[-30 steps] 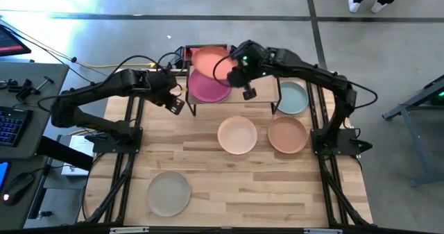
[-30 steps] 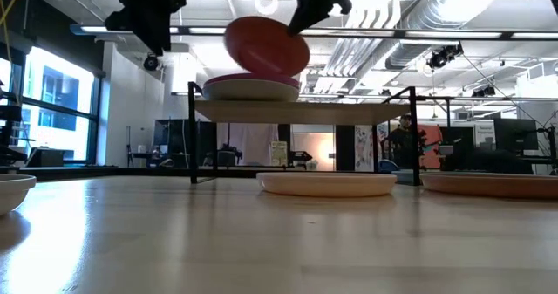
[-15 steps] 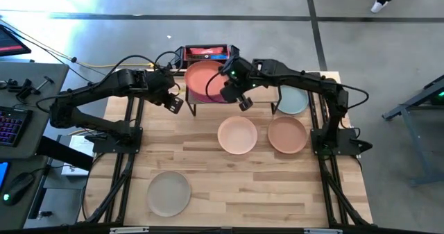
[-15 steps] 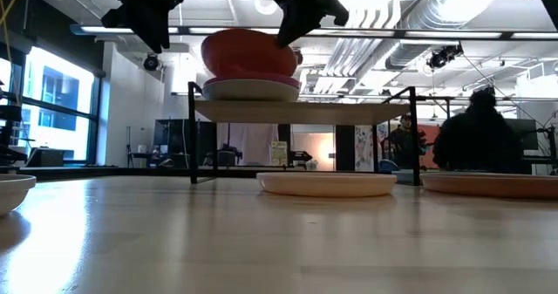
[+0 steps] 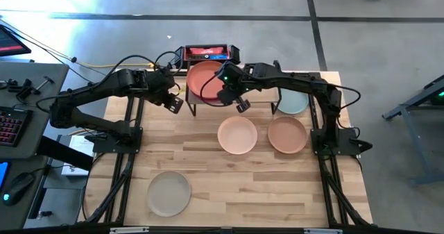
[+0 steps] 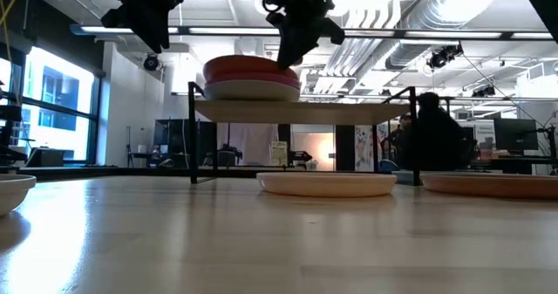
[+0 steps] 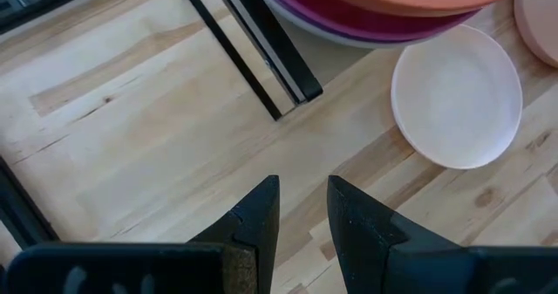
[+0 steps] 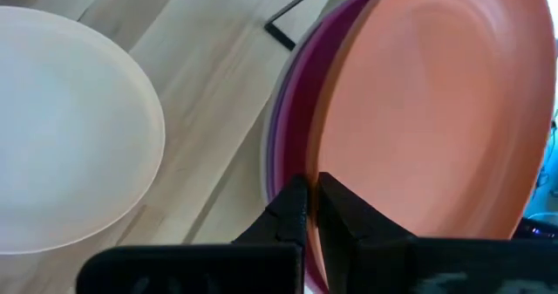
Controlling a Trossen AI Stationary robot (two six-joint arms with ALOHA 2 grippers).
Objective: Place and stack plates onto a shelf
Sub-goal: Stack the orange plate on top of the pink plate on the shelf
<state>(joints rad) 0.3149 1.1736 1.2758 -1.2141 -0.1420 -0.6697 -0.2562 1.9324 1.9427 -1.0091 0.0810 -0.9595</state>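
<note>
A terracotta plate [image 5: 206,80] lies on top of a stack on the left end of the shelf [image 6: 349,112], over a purple plate [image 8: 295,93] and a pale one [image 6: 251,90]. My right gripper [image 5: 233,96] is shut on its rim. My left gripper [image 5: 174,103] hangs open left of the shelf, with nothing between its fingers [image 7: 301,202]. On the table lie a peach plate [image 5: 237,135], a tan plate [image 5: 287,135], a teal plate [image 5: 292,98] and a grey plate [image 5: 168,193]. My right gripper pinches the terracotta plate's rim [image 8: 321,167] between its two fingers, on the side toward the table's right and near edge. The fingers slant down at it from that side. The plate lies almost level on the purple plate of the stack.
A red-and-black box [image 5: 206,52] stands just beyond the shelf. The shelf's right half [image 6: 366,111] is bare. The shelf's black legs [image 7: 261,58] stand on the tabletop near my left gripper. A person shows in the room beyond the table [image 6: 436,141].
My right gripper has gone down and toward the table's left, rolling a little. The terracotta plate, held tilted above the stack a second ago, has come down onto the purple plate and now lies almost level.
</note>
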